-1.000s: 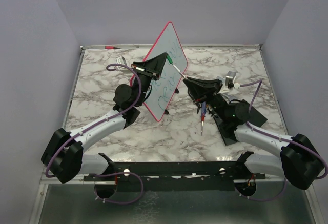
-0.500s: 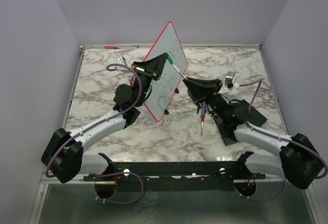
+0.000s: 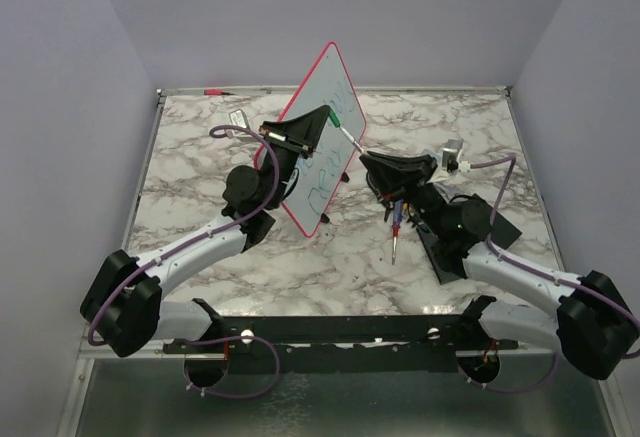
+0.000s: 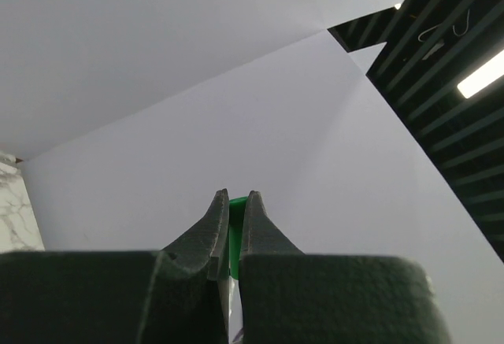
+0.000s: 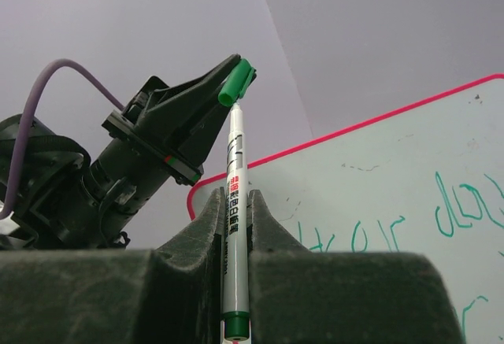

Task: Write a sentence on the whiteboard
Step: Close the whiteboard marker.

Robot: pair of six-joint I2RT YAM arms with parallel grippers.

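Green cap point(image 5: 236, 83) is pinched shut in my left gripper point(image 4: 236, 198), and my right gripper point(image 5: 235, 194) is clamped on the marker point(image 5: 234, 147) barrel, the two meeting just beside the whiteboard point(image 3: 322, 82). The whiteboard stands tilted on edge mid-table with green writing on it. If I move the arms off-axis, the cap could jam or the marker could twist in the jaws, and a stray swing could knock the board flat.

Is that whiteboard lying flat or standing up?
Standing up, tilted: the white, red-rimmed rectangular whiteboard rises steeply from the marble table, its top corner highest.
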